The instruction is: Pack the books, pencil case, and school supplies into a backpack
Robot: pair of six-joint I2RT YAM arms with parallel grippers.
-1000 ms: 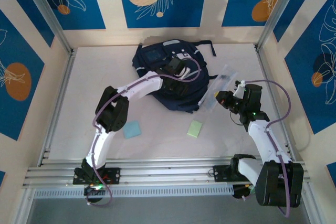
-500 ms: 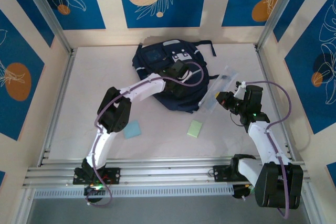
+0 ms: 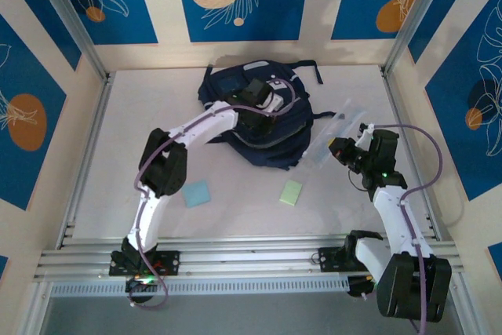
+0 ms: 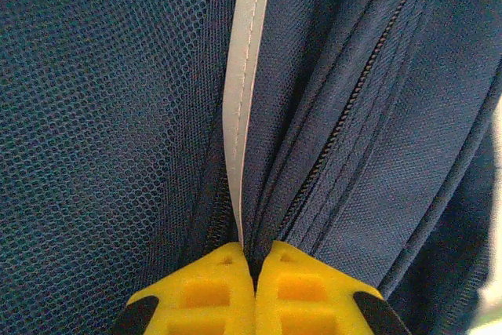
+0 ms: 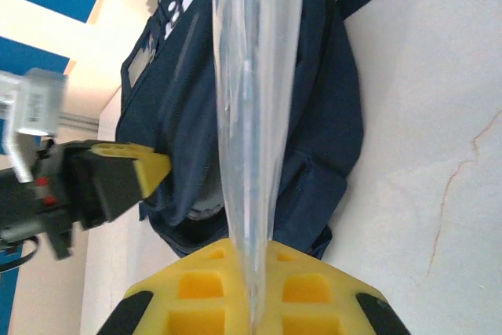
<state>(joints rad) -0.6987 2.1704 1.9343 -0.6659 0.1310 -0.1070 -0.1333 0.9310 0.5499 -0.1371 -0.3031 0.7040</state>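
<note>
The navy backpack [image 3: 292, 145] lies at the back middle of the table. My left gripper [image 3: 252, 118] is shut on a fold of its fabric, pinched beside the pale stripe [image 4: 245, 76] and a zipper [image 4: 369, 76], with the yellow fingertips [image 4: 212, 288] pressed together. My right gripper [image 3: 336, 147] is shut on the clear plastic piece [image 3: 325, 135], held up on edge to the right of the backpack [image 5: 333, 115]. Seen edge-on, the clear piece [image 5: 251, 115] rises from my right gripper [image 5: 255, 260]. The books and pencil case are out of view.
A light blue pad [image 3: 197, 193] and a smaller pale green pad [image 3: 291, 192] lie flat on the white table in front of the backpack. A dark strap [image 3: 315, 74] trails behind the backpack. Metal rails [image 3: 235, 260] run along the near edge.
My left gripper has shut on the backpack fabric and pulled it toward the back. My right gripper, with the clear piece, has shifted slightly right.
</note>
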